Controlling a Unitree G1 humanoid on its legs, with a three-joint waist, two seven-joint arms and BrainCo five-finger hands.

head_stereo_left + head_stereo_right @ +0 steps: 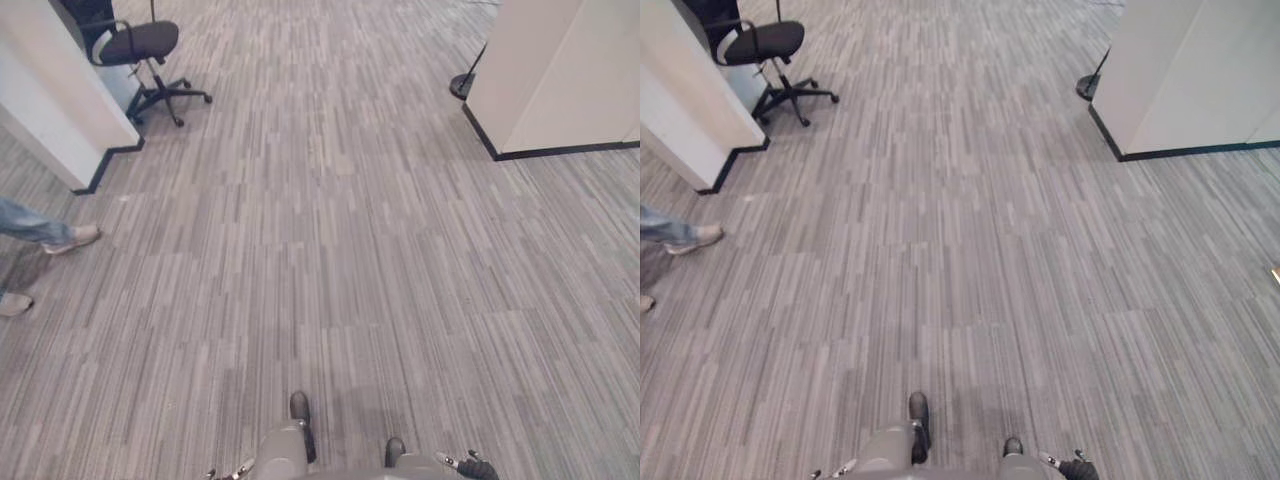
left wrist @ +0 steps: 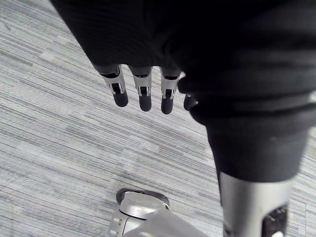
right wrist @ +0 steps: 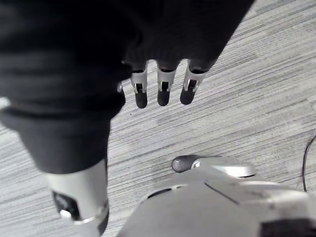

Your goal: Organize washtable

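**Nothing gripped, wide room ahead**

Nearest, the left hand was seen with its fingers straight and relaxed, pointed down at the carpet, with nothing held. The right hand was held the same way, also empty. At the left edge, a person's shoe and jeans leg were seen on the carpet. Ahead, a broad stretch of striped carpet was seen lying open, its stripes running away from the robot. Farther off it was bounded on the left by a white wall corner with dark skirting, and on the right by another white wall. A black office chair was seen behind the left corner. A dark round base, possibly a stand's foot, was glimpsed beside the right wall.
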